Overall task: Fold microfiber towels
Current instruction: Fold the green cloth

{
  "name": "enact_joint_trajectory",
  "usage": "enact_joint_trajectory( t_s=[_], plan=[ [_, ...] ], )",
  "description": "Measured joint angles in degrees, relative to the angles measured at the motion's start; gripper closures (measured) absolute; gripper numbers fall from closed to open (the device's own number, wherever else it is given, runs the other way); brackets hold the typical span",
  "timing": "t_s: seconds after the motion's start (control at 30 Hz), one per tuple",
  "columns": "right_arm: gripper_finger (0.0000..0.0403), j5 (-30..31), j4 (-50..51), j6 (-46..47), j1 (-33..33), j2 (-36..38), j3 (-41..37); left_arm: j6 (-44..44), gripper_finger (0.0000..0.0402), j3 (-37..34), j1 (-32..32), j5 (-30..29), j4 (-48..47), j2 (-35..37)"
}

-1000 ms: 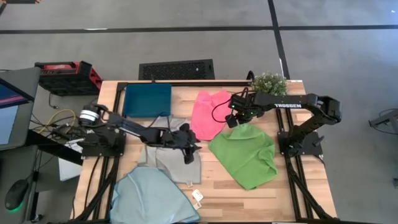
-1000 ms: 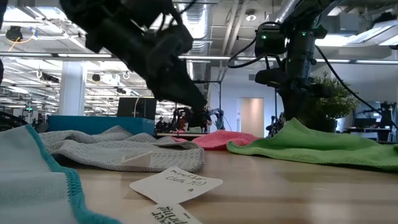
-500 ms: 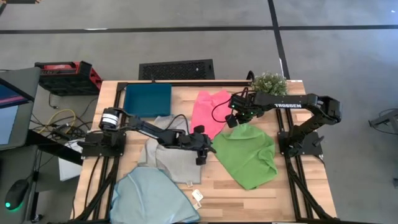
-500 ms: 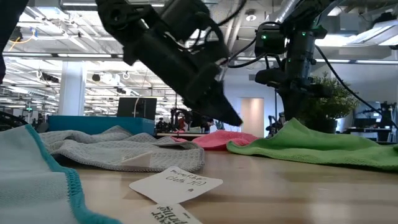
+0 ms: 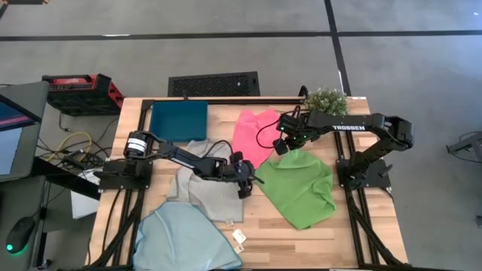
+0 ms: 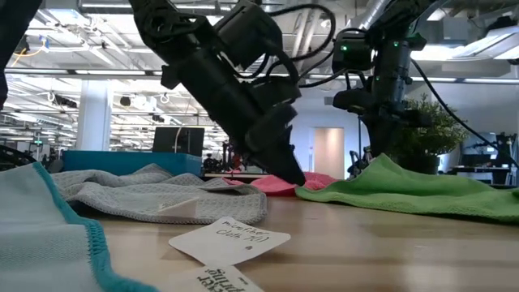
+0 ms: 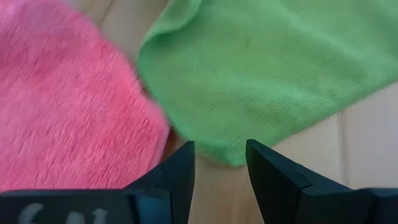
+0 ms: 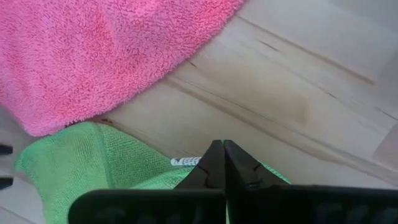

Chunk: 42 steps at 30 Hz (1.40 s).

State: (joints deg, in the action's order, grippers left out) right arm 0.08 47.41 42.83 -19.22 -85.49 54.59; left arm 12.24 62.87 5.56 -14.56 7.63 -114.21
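The bright green towel [image 5: 296, 188] lies on the table's right half, with its far-left corner raised into a peak [image 6: 386, 165] under my right gripper [image 5: 282, 149], which is shut on it. My left gripper [image 7: 217, 163] is open and slants down low over the table. Its fingertips stand just short of the green towel's left corner [image 7: 225, 154], beside the pink towel [image 5: 252, 137]. The pale grey towel [image 5: 207, 188] lies crumpled under the left arm. The light blue towel [image 5: 184, 237] lies bunched at the near left edge. My right gripper pinches the green towel's far-left corner [image 8: 264, 174] between its shut fingers, beside a small white label [image 8: 185, 162]. The fingers point steeply down from above. The corner is raised off the table into a peak, and the remainder of the towel lies on the wood.
A dark teal tray [image 5: 178, 120] stands at the far left and a potted plant [image 5: 325, 99] at the far right. Paper tags [image 5: 239, 238] lie near the front edge. Bare wood shows between the grey and green towels.
My left gripper has moved from above the grey towel toward the table's right edge and down. It has tipped more steeply, and its open fingertips have come low beside the green towel's left corner. The right gripper and the towels have kept still.
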Motion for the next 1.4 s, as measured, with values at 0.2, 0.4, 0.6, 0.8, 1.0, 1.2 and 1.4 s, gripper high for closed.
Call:
enact_joint_trajectory(
  t_s=[0.2,0.4,0.6,0.8,1.0,1.2,1.4],
  plan=[
    [0.0394,0.0,-0.3,-0.9,0.0,0.0,0.0,3.9,0.0264,0.0,0.0,-0.7,-1.2,-0.4],
    [0.0394,0.0,-0.4,-0.9,0.0,0.0,0.0,2.6,0.0264,0.0,0.1,-0.9,-0.3,-0.4],
    [0.0393,0.0,-0.4,-0.9,0.0,0.0,0.0,5.1,0.0264,0.3,0.1,1.6,3.7,-3.6],
    [0.0393,0.0,-0.5,-0.8,0.0,0.0,0.0,5.9,0.027,0.3,0.1,1.1,4.0,-4.1],
    [0.0394,0.0,-0.3,-0.8,0.0,0.0,0.0,7.2,0.0331,0.3,-0.1,1.6,3.2,-3.9],
    [0.0394,0.0,0.1,-2.3,0.0,0.0,0.0,12.1,0.0393,2.5,-1.6,7.2,-1.8,-3.8],
    [0.04,0.1,1.7,-5.8,0.1,0.2,0.0,9.9,0.0399,6.0,-2.7,11.0,-10.4,-1.9]
  ],
)
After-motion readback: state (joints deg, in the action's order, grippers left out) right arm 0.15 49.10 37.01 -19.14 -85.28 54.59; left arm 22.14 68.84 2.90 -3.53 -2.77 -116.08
